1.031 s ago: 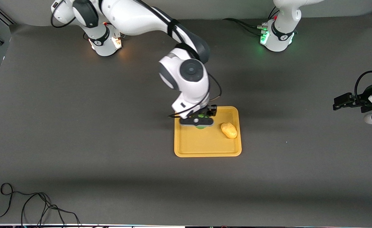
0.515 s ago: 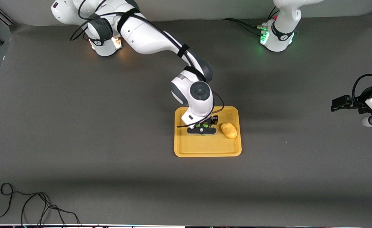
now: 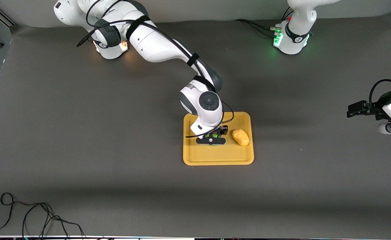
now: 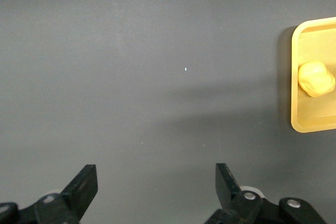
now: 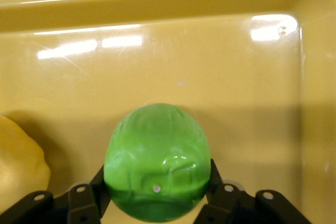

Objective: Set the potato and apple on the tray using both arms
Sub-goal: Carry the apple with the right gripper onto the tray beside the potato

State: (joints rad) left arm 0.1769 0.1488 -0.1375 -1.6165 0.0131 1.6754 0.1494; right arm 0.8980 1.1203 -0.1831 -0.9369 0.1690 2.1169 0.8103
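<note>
The yellow-orange tray [image 3: 195, 156] lies mid-table. The yellow-tan potato [image 3: 240, 137] lies in it at the left arm's end; it also shows in the left wrist view [image 4: 316, 78] and the right wrist view [image 5: 18, 161]. My right gripper [image 3: 210, 139] is low over the tray's middle, shut on the green apple [image 5: 156, 167], of which only a sliver [image 3: 212, 135] shows in the front view. The tray floor [image 5: 210, 66] fills the right wrist view. My left gripper [image 4: 156, 187] is open and empty over bare table, off the tray toward the left arm's end [image 3: 355, 109].
A black cable [image 3: 32, 216] lies coiled at the table's near edge toward the right arm's end. The arm bases [image 3: 290, 36] stand along the table's farthest edge. The tray's edge [image 4: 296, 77] shows in the left wrist view.
My right gripper has come down with the apple toward the tray floor and shifted a little nearer to the front camera. The left arm has drifted slightly; the potato has not moved.
</note>
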